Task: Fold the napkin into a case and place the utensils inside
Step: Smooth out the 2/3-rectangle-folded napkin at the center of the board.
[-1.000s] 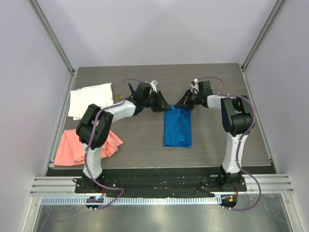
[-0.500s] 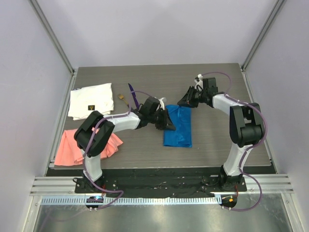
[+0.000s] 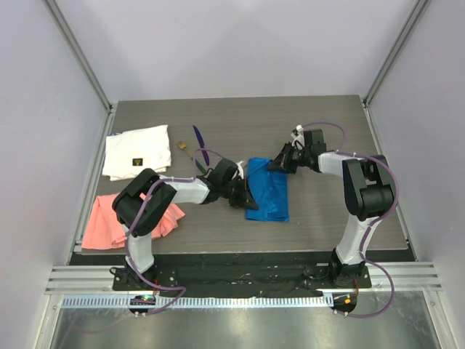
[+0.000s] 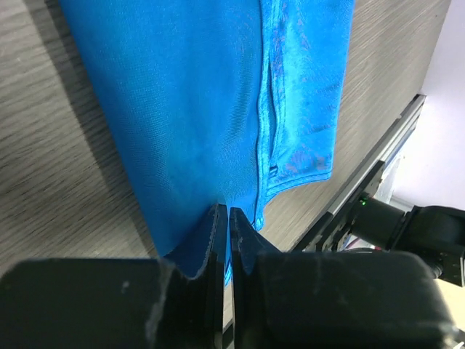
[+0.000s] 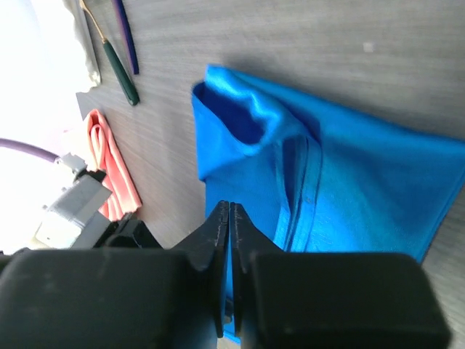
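Trouble is what we watch for here, because both arms are on the blue napkin at once. The left gripper is at its left edge, jaws pressed together with the cloth under the tips. We read that as a press on the cloth. The right gripper is at the far right corner, jaws likewise closed at a cloth edge. It looks like no layer is nipped there.

If the two pull unevenly, we'd expect the fold to slide open; this fabric looks glossy and slippery. If either gripper catches every layer, the pouch mouth could be dragged shut or twisted. The left arm's cable also loops close to the green-handled utensil and the purple utensil, so a wide swing might knock them.

The napkin lies mid-table as a narrow strip, running near to far. It is well apart from the utensils, the white cloth and the salmon cloth. Hemmed layers overlap along its length. In the right wrist view, the corner toward the utensils gapes open, darker inside. No utensil is in it yet.
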Robot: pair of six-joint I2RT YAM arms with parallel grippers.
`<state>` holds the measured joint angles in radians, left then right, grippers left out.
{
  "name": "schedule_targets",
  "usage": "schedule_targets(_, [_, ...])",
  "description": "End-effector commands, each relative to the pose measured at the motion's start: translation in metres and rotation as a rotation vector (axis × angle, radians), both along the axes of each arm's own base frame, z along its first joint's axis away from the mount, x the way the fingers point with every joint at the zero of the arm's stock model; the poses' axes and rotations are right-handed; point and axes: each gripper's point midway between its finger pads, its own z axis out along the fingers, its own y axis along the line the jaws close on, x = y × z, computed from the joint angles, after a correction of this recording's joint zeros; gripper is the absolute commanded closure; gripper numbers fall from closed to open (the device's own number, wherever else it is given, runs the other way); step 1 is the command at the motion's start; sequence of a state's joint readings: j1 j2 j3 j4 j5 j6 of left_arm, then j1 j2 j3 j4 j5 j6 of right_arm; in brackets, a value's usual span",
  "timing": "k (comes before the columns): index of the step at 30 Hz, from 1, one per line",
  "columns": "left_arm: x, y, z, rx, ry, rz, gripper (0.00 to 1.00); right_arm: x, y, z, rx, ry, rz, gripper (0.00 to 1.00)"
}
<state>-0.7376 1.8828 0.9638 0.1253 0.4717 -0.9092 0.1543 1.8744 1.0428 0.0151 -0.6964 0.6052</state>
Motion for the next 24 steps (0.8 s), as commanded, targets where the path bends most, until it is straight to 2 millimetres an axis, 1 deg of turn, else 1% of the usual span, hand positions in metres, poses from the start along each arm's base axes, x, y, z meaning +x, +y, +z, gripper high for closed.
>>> schedule_targets(1, [0.008,-0.011,0.008,-0.076,-0.056,-0.007,0.92,-0.015,0.013,-0.004,0.058,-0.002,0.032,0.95])
schedule_targets(3, [0.003,-0.007,-0.005,-0.063,-0.035,-0.003,0.93,-0.019,0.013,-0.009,0.064,0.002,0.035,0.96])
schedule_targets(4, [0.001,-0.006,-0.008,-0.062,-0.026,-0.002,0.93,-0.025,0.011,-0.017,0.057,0.019,0.030,0.97])
schedule_targets(5, [0.001,-0.005,-0.010,-0.067,-0.028,0.001,0.93,-0.025,0.010,-0.020,0.049,0.015,0.026,0.97])
schedule_targets(6, [-0.004,-0.002,-0.016,-0.059,-0.015,0.001,0.93,-0.027,0.009,-0.025,0.045,0.016,0.025,0.98])
schedule_targets(8, [-0.006,-0.001,-0.016,-0.071,-0.013,0.004,0.93,-0.028,0.006,-0.035,0.025,0.025,0.020,0.99])
schedule_targets(9, [-0.012,0.004,-0.020,-0.065,-0.004,0.002,0.92,-0.030,0.004,-0.045,0.008,0.040,0.022,0.99])
schedule_targets(12, [-0.017,0.010,-0.014,-0.067,-0.016,0.001,0.90,-0.027,0.001,-0.050,0.002,0.045,0.016,0.99])
schedule_targets(13, [-0.023,0.015,-0.010,-0.065,-0.023,-0.004,0.89,-0.026,0.001,-0.049,0.001,0.044,0.017,0.99])
schedule_targets(15, [-0.029,0.022,-0.009,-0.046,-0.026,-0.019,0.86,-0.025,0.001,-0.046,-0.006,0.042,0.021,0.99])
schedule_targets(16, [-0.037,0.027,-0.011,-0.043,-0.012,-0.032,0.86,-0.023,0.000,-0.041,-0.013,0.031,0.024,0.98])
schedule_targets(18, [-0.043,0.029,-0.002,-0.061,-0.018,-0.042,0.83,-0.021,-0.002,-0.037,-0.029,0.028,0.024,0.98])
schedule_targets(19, [-0.044,0.028,0.002,-0.073,-0.013,-0.050,0.82,-0.018,-0.001,-0.030,-0.031,0.018,0.030,0.98])
schedule_targets(20, [-0.043,0.025,0.014,-0.094,-0.029,-0.055,0.81,-0.018,-0.001,-0.025,-0.028,0.012,0.032,0.98])
schedule_targets(22, [-0.039,0.020,0.027,-0.111,-0.037,-0.064,0.80,-0.017,-0.001,-0.013,-0.029,0.009,0.029,0.94])
schedule_targets(23, [-0.029,0.009,0.047,-0.147,-0.069,-0.071,0.79,-0.014,-0.001,0.002,-0.026,-0.028,0.027,0.90])
schedule_targets(24, [-0.025,0.004,0.054,-0.159,-0.074,-0.072,0.79,-0.017,-0.002,0.007,-0.032,-0.021,0.026,0.84])
